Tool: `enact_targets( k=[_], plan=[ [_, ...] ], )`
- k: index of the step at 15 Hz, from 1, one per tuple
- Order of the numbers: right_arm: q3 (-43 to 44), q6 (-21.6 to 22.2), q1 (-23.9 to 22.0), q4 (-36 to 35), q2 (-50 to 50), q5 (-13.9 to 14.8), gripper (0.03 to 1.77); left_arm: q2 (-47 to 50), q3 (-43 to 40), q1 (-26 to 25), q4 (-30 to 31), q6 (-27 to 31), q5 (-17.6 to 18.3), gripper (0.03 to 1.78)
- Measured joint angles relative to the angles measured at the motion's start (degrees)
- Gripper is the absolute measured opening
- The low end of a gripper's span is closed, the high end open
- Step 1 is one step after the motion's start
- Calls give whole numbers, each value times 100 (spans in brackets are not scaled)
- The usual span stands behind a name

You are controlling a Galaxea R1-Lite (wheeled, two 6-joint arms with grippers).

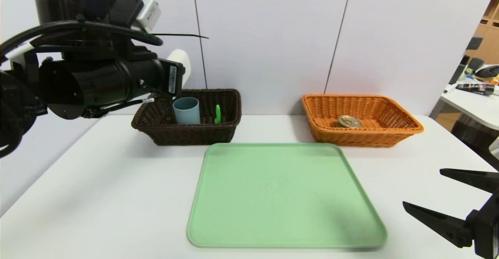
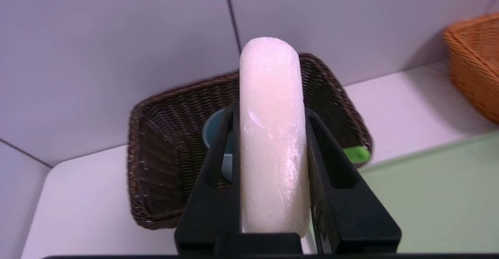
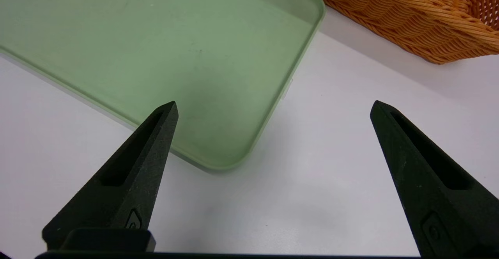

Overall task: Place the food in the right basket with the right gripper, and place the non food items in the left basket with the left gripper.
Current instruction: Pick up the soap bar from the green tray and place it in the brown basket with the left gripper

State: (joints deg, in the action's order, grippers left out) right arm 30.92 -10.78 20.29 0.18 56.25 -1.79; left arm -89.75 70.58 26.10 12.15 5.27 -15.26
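My left gripper (image 2: 269, 110) is shut on a pale white, round-ended bar (image 2: 271, 142), held in the air over the dark brown left basket (image 2: 156, 165). The head view shows only the bar's tip (image 1: 180, 62) past my left arm, above that basket (image 1: 187, 136). Inside it stand a blue cup (image 1: 186, 110) and a small green item (image 1: 217, 114). The orange right basket (image 1: 362, 136) holds a can (image 1: 349, 121) lying with its gold end up. My right gripper (image 1: 424, 187) hangs open and empty low over the table, at the green tray's near right corner (image 3: 218, 161).
A green tray (image 1: 273, 196) with nothing on it lies in the middle of the white table, in front of both baskets. A wall stands close behind the baskets. Another desk with clutter (image 1: 477, 89) is off to the far right.
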Motion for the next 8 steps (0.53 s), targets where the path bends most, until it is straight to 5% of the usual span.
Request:
enact_targets(
  k=[8],
  plan=[
    [0, -9, 0, -2, -13, 9, 170, -673, 212, -1274, 29, -76, 573, 48]
  ],
)
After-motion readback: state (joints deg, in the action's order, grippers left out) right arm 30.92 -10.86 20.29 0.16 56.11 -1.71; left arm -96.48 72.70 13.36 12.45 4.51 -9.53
